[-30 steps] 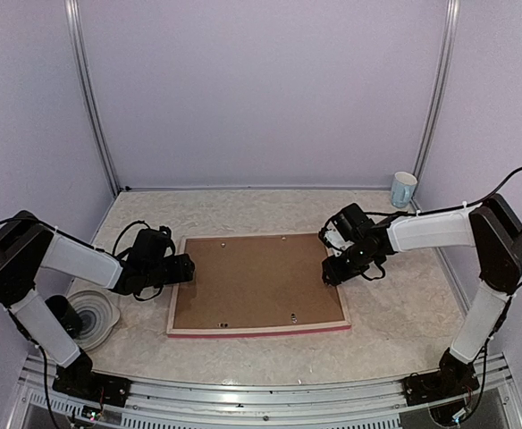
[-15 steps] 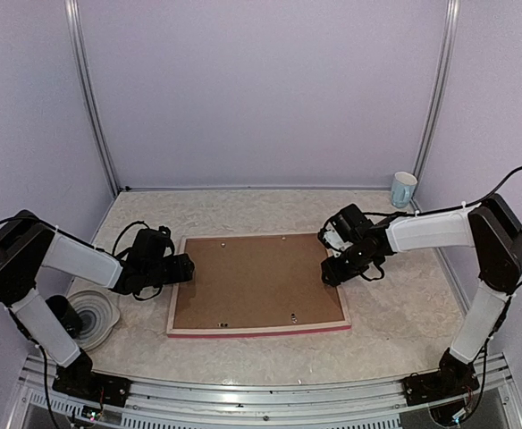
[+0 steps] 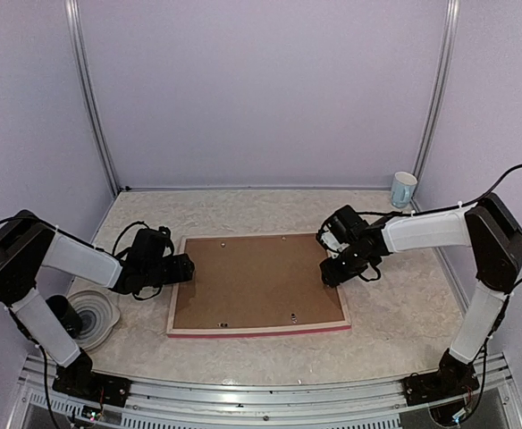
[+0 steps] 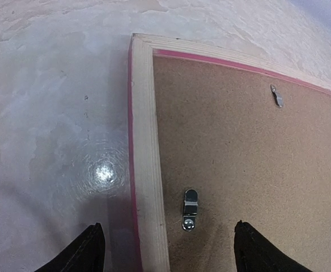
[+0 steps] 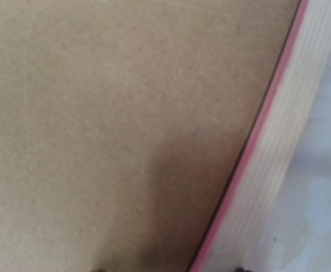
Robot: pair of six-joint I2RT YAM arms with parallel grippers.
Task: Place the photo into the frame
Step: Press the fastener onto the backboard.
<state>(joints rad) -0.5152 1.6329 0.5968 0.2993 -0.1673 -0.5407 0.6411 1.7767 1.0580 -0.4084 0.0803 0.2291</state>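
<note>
Backing board covers frame; mug far right.

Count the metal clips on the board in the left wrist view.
3: the near clip beside the frame, two far clips by its far edge, one cut off by the picture's edge. More may be hidden.

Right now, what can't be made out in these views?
- Photo: in no view; the brown backing board covers the opening of the pink-red rectangular wooden frame.
- Right gripper: jaws cut off by the blurred right wrist view's bottom edge; tiny from above.
- Pale blue mug: contents too small, top view.
</note>
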